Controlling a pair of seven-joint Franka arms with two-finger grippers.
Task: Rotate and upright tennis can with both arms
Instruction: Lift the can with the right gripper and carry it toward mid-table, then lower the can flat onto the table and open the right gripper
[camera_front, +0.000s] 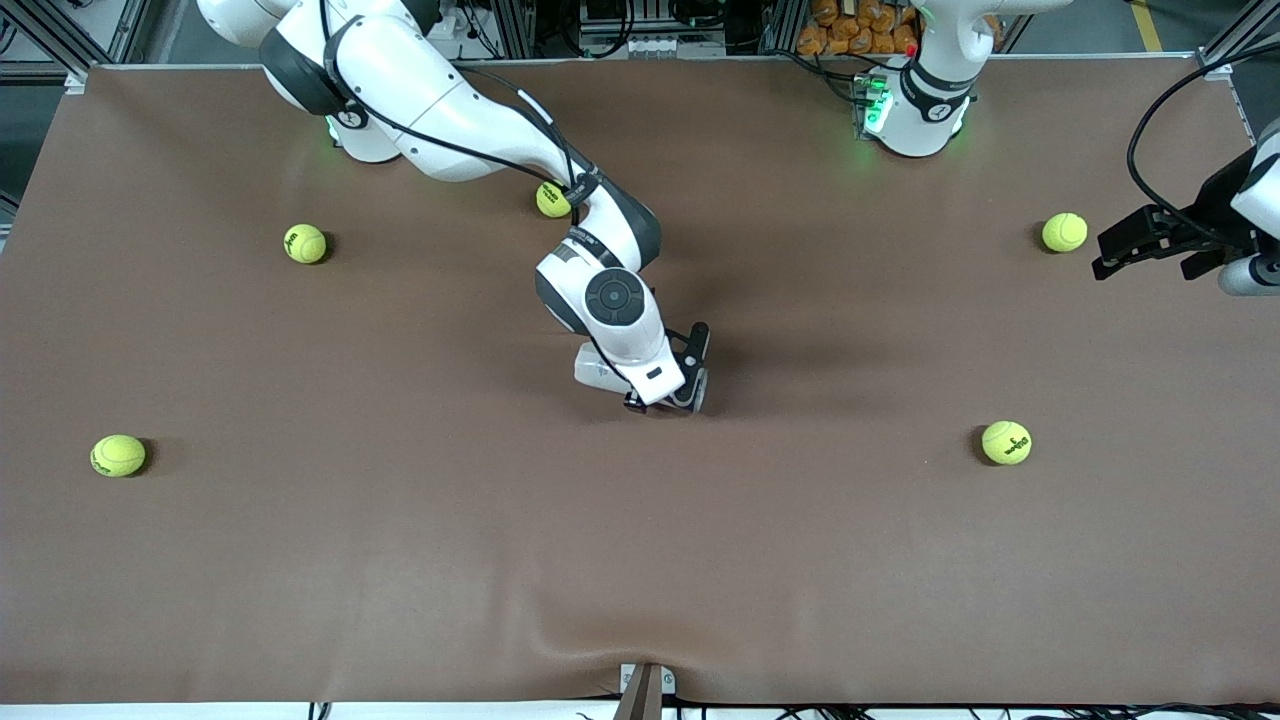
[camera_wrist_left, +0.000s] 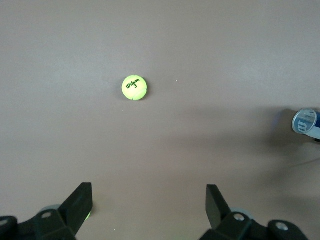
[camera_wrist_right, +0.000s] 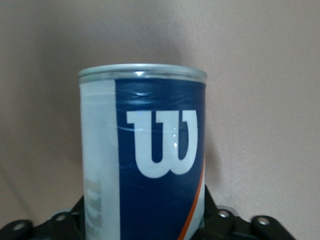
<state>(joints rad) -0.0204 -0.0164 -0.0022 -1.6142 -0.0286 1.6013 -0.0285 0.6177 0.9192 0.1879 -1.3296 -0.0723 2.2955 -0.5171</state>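
Here we have the right white jointed arm (camera_front: 440, 110) stretching from its base out toward the middle of the brown worktop (camera_front: 300, 560). Its elbow is bent and its wrist turned down. We see its black two-finger pincer (camera_front: 697, 368) low, right at the surface, with the round grey wrist joint facing up at us. At the other end, the left white arm (camera_front: 935, 80) waits. We find its forearm at the edge of the front view, level above the worktop at that arm's end. Its black pincer (camera_wrist_left: 150, 200) has both fingers (camera_wrist_left: 80, 205) spread wide, nothing between them.
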